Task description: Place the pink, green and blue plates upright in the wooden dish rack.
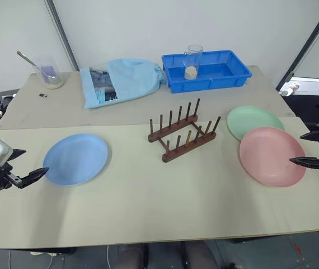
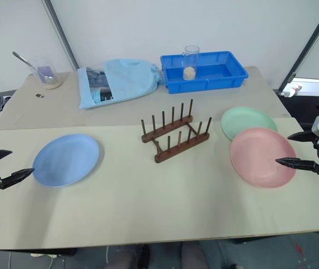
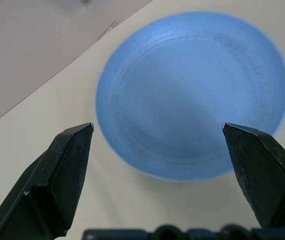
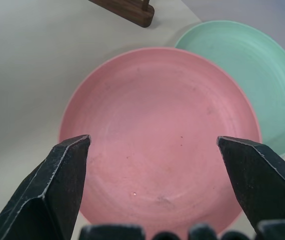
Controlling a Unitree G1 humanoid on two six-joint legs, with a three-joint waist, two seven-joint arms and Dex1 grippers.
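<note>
Facing the rack (image 1: 182, 131) mid-bench, we hold each wide-open end effector beside a flat plate: left (image 1: 29, 168) by blue (image 1: 75, 158), right (image 1: 312, 148) by pink (image 1: 271, 156), green (image 1: 253, 120) behind.

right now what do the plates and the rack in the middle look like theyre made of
The blue plate, pink plate and green plate look like matte plastic, judging by their flat uniform colour, dull sheen and thin rims; melamine or a fibre composite is possible. The rack looks like dark-stained wood: brown rails and thin pegs.
</note>
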